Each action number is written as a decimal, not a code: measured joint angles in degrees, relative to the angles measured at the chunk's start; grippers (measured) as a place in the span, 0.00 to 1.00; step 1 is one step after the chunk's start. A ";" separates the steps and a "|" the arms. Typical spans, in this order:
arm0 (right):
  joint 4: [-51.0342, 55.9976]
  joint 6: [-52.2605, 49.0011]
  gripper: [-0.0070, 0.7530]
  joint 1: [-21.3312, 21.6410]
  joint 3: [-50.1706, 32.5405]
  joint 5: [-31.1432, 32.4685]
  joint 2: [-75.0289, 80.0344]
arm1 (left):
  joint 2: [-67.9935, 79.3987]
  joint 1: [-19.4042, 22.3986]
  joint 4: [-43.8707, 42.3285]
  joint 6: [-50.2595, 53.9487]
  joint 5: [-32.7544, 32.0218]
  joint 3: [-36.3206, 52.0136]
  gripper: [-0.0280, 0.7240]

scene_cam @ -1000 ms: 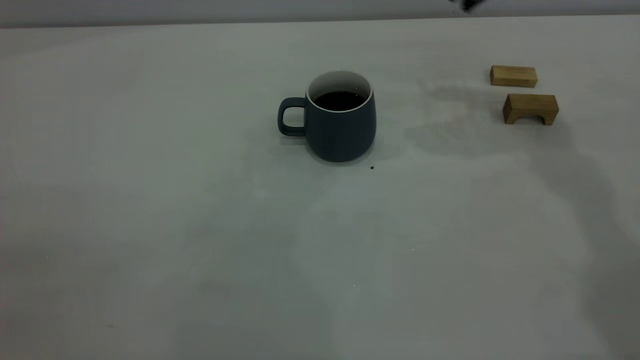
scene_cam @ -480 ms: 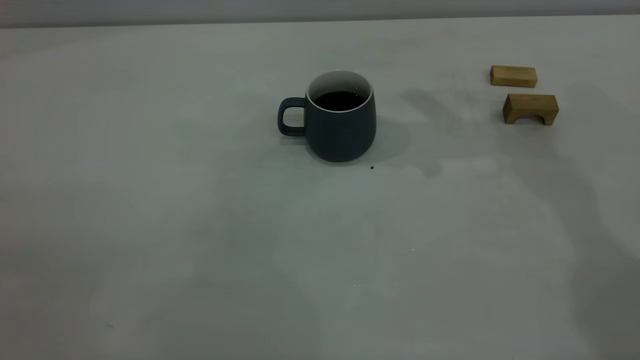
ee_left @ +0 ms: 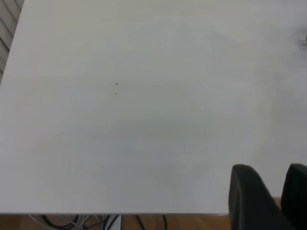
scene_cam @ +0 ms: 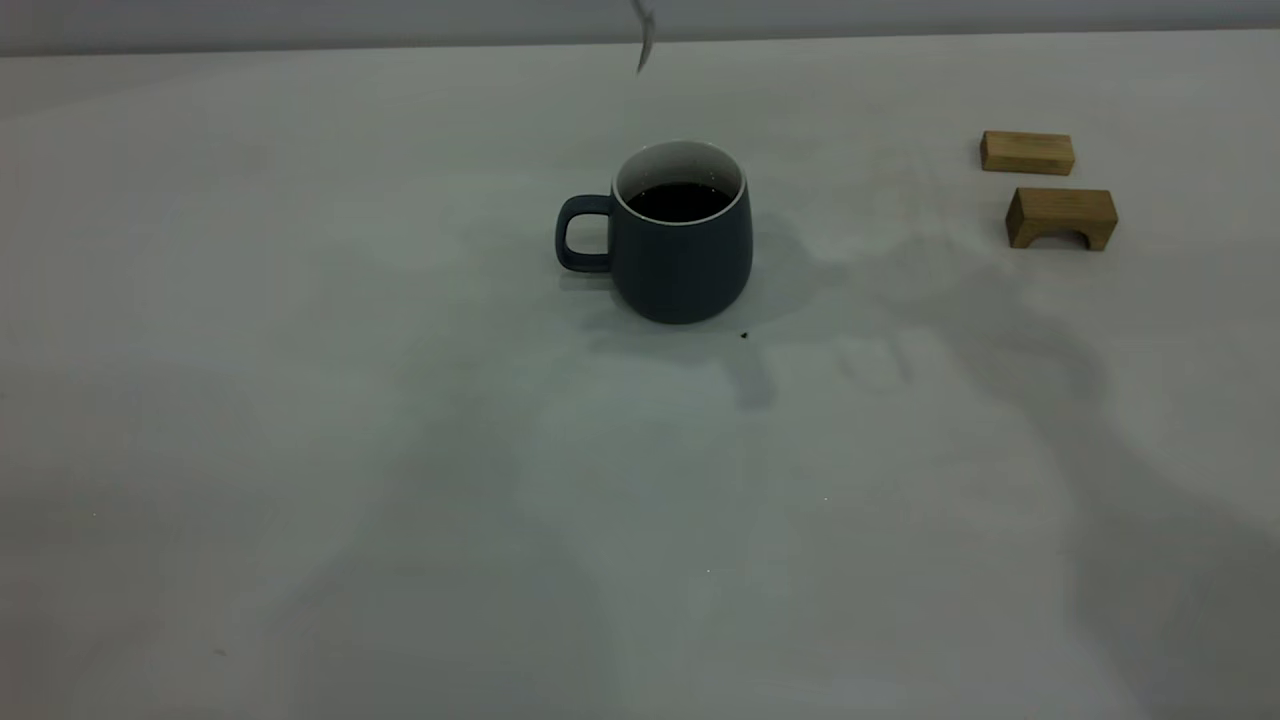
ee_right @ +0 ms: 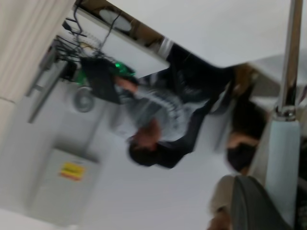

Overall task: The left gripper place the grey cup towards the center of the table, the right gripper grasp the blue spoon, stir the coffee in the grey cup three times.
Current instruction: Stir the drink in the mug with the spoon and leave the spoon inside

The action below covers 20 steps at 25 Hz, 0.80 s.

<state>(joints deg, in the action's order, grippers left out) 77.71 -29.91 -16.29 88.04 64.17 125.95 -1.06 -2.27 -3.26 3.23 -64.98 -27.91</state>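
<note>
The grey cup (scene_cam: 680, 250) stands upright near the middle of the table (scene_cam: 300, 450), its handle toward the left, with dark coffee (scene_cam: 680, 200) inside. The metal end of the blue spoon (scene_cam: 645, 40) hangs down from the top edge of the exterior view, above the cup and clear of it. In the right wrist view my right gripper (ee_right: 280, 191) is shut on the spoon's pale blue handle (ee_right: 280, 153), the metal stem (ee_right: 292, 57) sticking out beyond it. My left gripper (ee_left: 277, 191) is parked over the table's edge, partly open with nothing in it.
Two wooden blocks lie at the far right: a flat one (scene_cam: 1027, 152) and an arch-shaped one (scene_cam: 1061, 217). A tiny dark speck (scene_cam: 744, 335) sits just in front of the cup. A person (ee_right: 158, 120) shows beyond the table in the right wrist view.
The spoon's metal end has come into the exterior view above the cup. The arm's shadow has slid left across the table toward the cup. The cup has not moved.
</note>
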 joint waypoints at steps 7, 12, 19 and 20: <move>7.85 -1.34 0.18 -0.31 0.00 -3.16 6.23 | 0.00 0.00 0.00 0.00 0.00 0.00 0.36; 9.16 -1.34 0.18 -0.19 0.00 -8.03 9.15 | 0.00 0.00 0.00 0.00 0.00 0.00 0.36; 10.99 -0.48 0.18 0.76 0.00 -11.20 12.43 | 0.00 0.00 0.00 0.00 0.00 0.00 0.36; 11.75 0.15 0.18 0.89 0.00 -11.61 12.94 | 0.00 0.00 0.00 0.00 0.00 0.00 0.36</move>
<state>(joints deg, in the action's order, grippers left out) 89.45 -29.75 -15.40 88.04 52.56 138.88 -1.06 -2.27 -3.26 3.23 -64.98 -27.91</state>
